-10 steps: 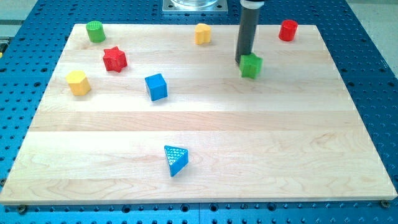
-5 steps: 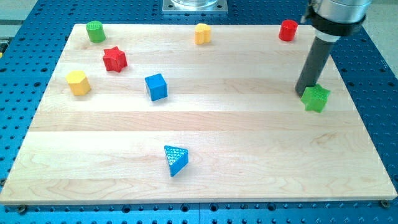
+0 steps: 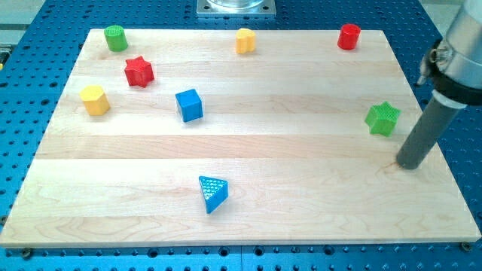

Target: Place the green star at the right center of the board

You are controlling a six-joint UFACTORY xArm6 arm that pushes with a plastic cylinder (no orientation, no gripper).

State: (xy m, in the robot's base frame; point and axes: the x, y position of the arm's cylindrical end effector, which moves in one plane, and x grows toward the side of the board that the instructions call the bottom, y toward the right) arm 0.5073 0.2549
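Green star point(image 3: 382, 118) near my tip point(image 3: 410, 165)

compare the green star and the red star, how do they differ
The green star is green and sits near the board's right edge, close to my tip. The red star is red and sits at the upper left, far from my tip. Both are star-shaped blocks of similar size.

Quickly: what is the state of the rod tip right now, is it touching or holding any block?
My tip: no gripper, holds nothing; it stands apart from the green star, toward the view's bottom right of it.
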